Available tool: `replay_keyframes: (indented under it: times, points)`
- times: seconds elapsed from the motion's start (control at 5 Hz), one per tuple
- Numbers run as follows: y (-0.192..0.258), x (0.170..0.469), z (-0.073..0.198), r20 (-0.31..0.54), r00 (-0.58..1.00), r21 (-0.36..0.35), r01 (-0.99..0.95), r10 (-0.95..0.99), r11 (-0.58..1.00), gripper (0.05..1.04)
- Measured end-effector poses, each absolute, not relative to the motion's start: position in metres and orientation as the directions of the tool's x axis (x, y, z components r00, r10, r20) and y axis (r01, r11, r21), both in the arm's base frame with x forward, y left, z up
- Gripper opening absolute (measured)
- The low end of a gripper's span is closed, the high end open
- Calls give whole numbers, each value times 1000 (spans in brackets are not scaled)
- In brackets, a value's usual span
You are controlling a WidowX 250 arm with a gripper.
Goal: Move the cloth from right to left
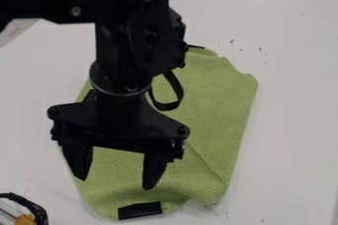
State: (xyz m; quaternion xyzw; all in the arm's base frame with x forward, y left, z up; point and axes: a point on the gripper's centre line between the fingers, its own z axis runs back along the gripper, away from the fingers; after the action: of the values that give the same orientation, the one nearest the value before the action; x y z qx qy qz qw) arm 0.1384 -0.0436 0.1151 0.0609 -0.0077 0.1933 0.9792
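The black gripper (116,174) hangs over the lower left part of the green cloth (214,115), its two fingers apart with green fabric visible between them. The cloth lies mostly flat on the white table, with a fold or crease toward its lower right corner and a wavy upper right edge. A black strip (140,210) shows at the cloth's bottom edge. The arm covers part of the cloth's upper left. Whether the fingertips touch the fabric I cannot tell.
A round black-rimmed object with something orange (26,219) sits at the lower left corner. The white table (290,95) extends right of the cloth, with small dark specks near its upper part. Dark items lie beyond the table's edge at the top right.
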Motion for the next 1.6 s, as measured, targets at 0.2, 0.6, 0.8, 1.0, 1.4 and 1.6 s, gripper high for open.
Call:
replay_keyframes:
  times: [0.2, 0.6, 0.8, 1.0, 1.4, 1.6]
  points:
    - [-43, 137, 113, 31, 926, 126, -378, 377, 917, 1000]
    - [-24, 180, 92, 71, 936, 146, -352, 345, 925, 1000]
    - [-10, 223, 58, 102, 945, 79, -320, 312, 944, 1000]
    - [-7, 266, 38, 101, 973, 56, -215, 208, 975, 999]
    - [13, 287, 20, 99, 975, -14, -196, 197, 980, 999]
    - [19, 290, 9, 56, 981, -11, -186, 186, 983, 1000]
